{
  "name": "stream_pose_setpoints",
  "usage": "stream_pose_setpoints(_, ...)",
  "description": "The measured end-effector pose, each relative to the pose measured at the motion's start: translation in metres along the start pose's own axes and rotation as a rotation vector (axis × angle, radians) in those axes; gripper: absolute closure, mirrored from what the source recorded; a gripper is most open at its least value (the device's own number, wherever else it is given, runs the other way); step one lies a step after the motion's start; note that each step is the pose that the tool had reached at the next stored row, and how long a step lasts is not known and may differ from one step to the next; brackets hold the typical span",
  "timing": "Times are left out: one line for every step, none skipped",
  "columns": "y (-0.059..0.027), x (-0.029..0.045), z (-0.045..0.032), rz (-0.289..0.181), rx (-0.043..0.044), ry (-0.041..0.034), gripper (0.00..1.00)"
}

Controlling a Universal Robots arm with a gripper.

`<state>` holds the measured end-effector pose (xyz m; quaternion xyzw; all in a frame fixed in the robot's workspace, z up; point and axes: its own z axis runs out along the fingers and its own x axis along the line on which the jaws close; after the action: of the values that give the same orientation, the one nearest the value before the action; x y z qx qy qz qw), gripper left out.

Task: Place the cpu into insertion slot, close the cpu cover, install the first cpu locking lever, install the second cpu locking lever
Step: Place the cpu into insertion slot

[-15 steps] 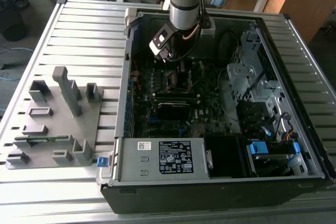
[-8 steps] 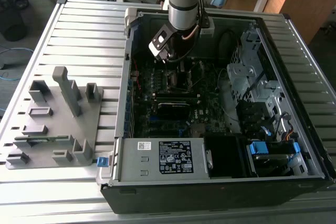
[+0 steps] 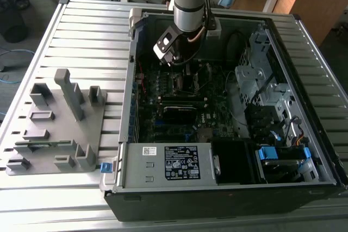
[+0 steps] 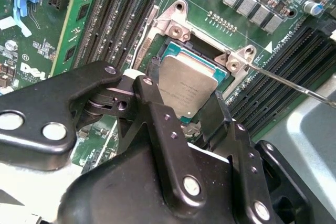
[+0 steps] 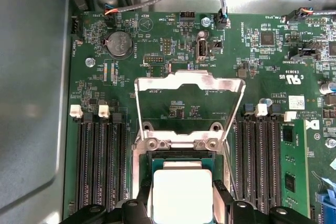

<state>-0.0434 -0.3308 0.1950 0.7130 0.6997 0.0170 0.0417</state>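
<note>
Silver-grey cpu (image 5: pixel 181 191) sits clenched in our gripper (image 4: pixel 181 86) at the socket (image 4: pixel 179 51) mid-motherboard (image 5: pixel 157 45), with the cover (image 5: pixel 189 81) raised just beside it; we judge that placement is in hand, calling for level, square seating.

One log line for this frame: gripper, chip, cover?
gripper: shut on chip | chip: at socket, seating unclear | cover: open, tilted up

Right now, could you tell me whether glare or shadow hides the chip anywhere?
In the first wrist view glare washes the chip white; in the second wrist view it is evenly grey; in the exterior view the case is dark inside.
</note>
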Motion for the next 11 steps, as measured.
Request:
stream_pose_setpoints(0.0000,0.0000,0.0000,0.000,0.0001,-0.0002,0.46)
stream_pose_setpoints(0.0000,0.0001,0.0002,0.000,0.0001,0.0000,0.46)
stream_pose_setpoints(0.0000,0.0001,0.0006,0.000,-0.0002,0.0004,0.46)
stream_pose_setpoints(0.0000,0.0001,0.0009,0.000,-0.0002,0.0004,0.46)
stream_pose_setpoints(0.0000,0.0001,0.0012,0.000,-0.0002,0.0003,0.46)
stream_pose_setpoints(-0.0001,0.0001,0.0015,0.000,0.0000,0.0000,0.46)
stream_pose_setpoints(-0.0001,0.0001,0.0015,0.000,0.0000,-0.0001,0.46)
stream_pose_setpoints(-0.0001,0.0001,0.0015,0.000,0.0001,-0.0002,0.46)
stream_pose_setpoints(-0.0001,0.0001,0.0016,0.000,0.0000,-0.0001,0.46)
stream_pose_setpoints(-0.0001,0.0001,0.0017,0.000,-0.0001,0.0002,0.46)
stream_pose_setpoints(-0.0001,0.0001,0.0017,0.000,-0.0001,0.0002,0.46)
